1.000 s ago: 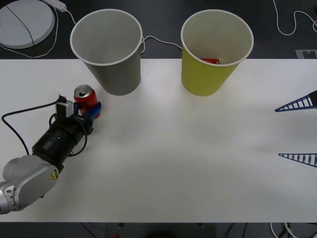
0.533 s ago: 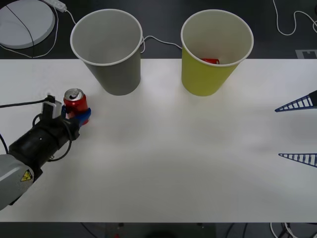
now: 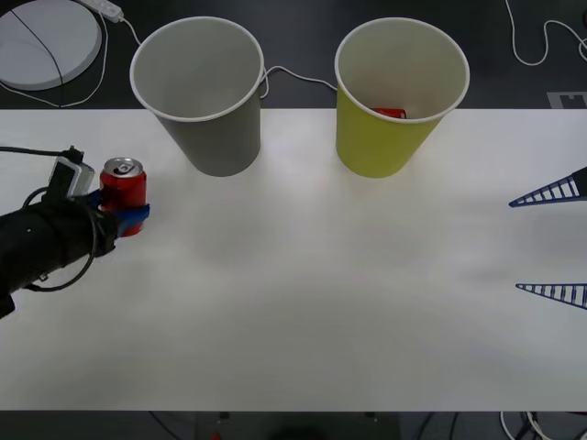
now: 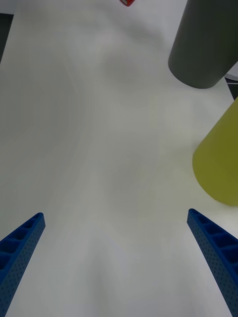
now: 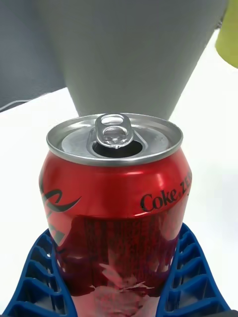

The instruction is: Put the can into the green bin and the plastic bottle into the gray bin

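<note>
At left of front frame, left gripper (image 3: 128, 216) pinches the can (image 3: 122, 182) low on its wall: light, thin, slick, dentable, so grip mid-wall gently.

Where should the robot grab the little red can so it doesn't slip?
Around the round side wall, low on the body, coming in level from the side. The can stands upright, so its straight sides give the fingers two matching faces, while the rimmed top offers none. The left gripper already holds it this way, one blue finger on each side. The right gripper waits open, far off.
</note>
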`<state>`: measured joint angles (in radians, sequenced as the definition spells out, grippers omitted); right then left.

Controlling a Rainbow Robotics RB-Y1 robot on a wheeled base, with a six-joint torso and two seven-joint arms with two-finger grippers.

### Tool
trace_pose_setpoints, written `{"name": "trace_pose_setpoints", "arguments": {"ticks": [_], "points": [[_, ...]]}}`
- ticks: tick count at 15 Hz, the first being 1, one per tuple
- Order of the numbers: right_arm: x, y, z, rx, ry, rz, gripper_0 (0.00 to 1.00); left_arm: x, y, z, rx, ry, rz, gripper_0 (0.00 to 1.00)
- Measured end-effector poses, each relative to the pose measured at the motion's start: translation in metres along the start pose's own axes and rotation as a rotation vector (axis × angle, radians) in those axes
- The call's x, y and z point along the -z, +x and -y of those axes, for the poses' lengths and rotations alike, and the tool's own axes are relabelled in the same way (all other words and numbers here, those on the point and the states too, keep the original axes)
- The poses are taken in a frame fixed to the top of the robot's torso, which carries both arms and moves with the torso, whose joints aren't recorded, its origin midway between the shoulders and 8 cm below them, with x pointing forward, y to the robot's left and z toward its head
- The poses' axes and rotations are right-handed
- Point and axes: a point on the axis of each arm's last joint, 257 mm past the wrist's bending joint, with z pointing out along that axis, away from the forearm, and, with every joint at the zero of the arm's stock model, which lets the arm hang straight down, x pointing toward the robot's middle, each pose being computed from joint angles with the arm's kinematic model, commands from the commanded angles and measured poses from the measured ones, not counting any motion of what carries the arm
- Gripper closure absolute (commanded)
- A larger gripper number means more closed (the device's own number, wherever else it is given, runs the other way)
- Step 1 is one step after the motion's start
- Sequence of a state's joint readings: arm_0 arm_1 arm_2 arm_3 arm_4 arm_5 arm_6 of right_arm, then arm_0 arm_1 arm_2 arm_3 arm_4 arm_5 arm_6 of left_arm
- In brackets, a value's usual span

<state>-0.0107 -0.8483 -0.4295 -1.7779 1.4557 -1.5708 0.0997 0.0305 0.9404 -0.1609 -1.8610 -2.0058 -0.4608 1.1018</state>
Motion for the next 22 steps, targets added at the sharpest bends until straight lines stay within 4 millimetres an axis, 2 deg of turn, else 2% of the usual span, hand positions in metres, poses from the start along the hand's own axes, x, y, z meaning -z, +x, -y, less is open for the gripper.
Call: {"name": "trace_pose_setpoints", "arguments": {"ticks": [8, 13, 18, 22], "points": [[0.0, 0.0, 0.0, 0.0, 0.0, 0.0, 0.0, 0.049, -0.043, 0.026, -0.043, 0.224, -0.197, 1.0], [0.0, 0.0, 0.0, 0.0, 0.0, 0.0, 0.0, 0.068, -0.077, 0.032, -0.047, 0.294, -0.308, 1.0], [0.0, 0.0, 0.0, 0.0, 0.0, 0.0, 0.0, 0.086, -0.101, 0.041, -0.21, 0.32, -0.388, 1.0], [0.0, 0.0, 0.0, 0.0, 0.0, 0.0, 0.0, 0.092, -0.11, 0.059, -0.401, 0.329, -0.449, 1.0]]}}
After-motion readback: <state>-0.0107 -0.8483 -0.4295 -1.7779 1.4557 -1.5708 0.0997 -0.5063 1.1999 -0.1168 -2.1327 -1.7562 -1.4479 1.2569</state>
